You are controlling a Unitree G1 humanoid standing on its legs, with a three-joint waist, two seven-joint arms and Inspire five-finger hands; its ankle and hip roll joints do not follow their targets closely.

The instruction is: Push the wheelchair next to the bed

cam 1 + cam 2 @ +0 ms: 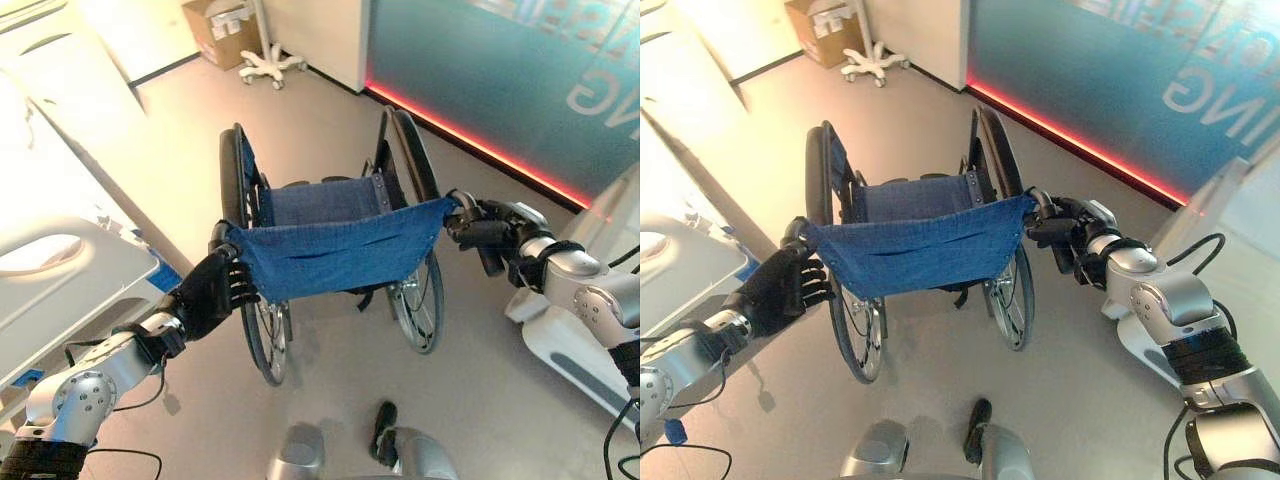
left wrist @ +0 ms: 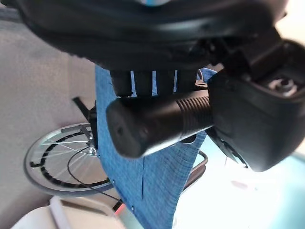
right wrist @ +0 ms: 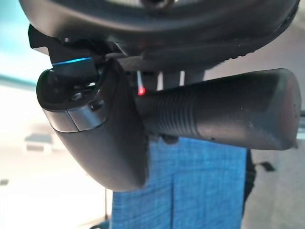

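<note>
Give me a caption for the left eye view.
Both hands, left and right, grip the wheelchair beside the bed.

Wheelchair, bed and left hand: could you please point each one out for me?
wheelchair [image 1: 330,255], left eye view, blue fabric backrest.
bed [image 1: 60,285], left eye view, white side rail.
left hand [image 1: 210,290], left eye view, back of hand.

Wheelchair [image 1: 330,240], blue fabric back and seat, upright, beside white bed [image 1: 70,280]

A cardboard box [image 1: 218,30] sat by the far wall, next to a white wheeled stand base [image 1: 270,65].
</note>
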